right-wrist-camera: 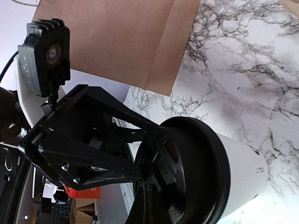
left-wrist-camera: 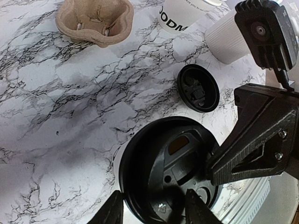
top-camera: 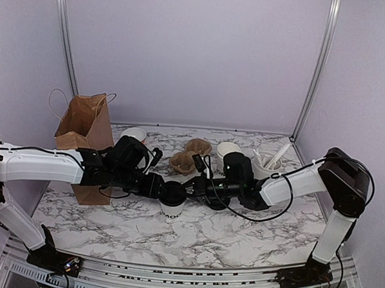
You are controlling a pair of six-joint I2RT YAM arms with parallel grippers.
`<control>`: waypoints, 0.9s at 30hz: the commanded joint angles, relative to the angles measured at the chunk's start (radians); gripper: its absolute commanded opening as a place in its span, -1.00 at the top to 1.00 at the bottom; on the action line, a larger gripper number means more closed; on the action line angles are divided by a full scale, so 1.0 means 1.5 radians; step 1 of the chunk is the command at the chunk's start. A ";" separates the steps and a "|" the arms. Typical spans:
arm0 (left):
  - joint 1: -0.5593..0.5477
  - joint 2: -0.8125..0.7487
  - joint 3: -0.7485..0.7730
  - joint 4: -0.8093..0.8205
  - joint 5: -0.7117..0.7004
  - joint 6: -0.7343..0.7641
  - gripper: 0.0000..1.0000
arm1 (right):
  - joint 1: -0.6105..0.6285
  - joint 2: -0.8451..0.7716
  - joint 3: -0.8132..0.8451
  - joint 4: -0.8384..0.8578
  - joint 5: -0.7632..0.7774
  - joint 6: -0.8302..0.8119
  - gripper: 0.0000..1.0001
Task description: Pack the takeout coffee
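The takeout coffee is a white paper cup (top-camera: 171, 212) with black lettering, standing at the table's middle with its black lid (top-camera: 172, 193) on top. My left gripper (top-camera: 157, 183) reaches it from the left and my right gripper (top-camera: 195, 186) from the right. In the left wrist view my left gripper (left-wrist-camera: 155, 211) is open; one finger is outside the lid's (left-wrist-camera: 168, 172) rim and the other is over its top. The right gripper's finger (left-wrist-camera: 243, 140) touches the lid's far edge. The right wrist view shows the lid (right-wrist-camera: 196, 172), the cup (right-wrist-camera: 243, 172) and the left gripper (right-wrist-camera: 150, 150).
A brown paper bag (top-camera: 84, 137) stands at the left. Brown cup carriers (top-camera: 190, 155) lie behind the cup. A spare black lid (left-wrist-camera: 198, 87) lies on the marble. White cups (top-camera: 228, 149) and a white cup of utensils (top-camera: 269, 163) stand at the back right.
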 commanded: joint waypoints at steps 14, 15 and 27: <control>0.008 -0.069 0.015 -0.022 -0.014 0.008 0.10 | 0.000 0.009 0.042 -0.150 0.042 -0.031 1.00; 0.012 -0.080 0.016 -0.022 -0.012 0.006 0.10 | 0.000 0.009 0.044 -0.153 0.044 -0.033 1.00; 0.032 -0.122 -0.109 0.270 0.106 -0.155 0.92 | 0.001 0.013 0.052 -0.173 0.052 -0.047 1.00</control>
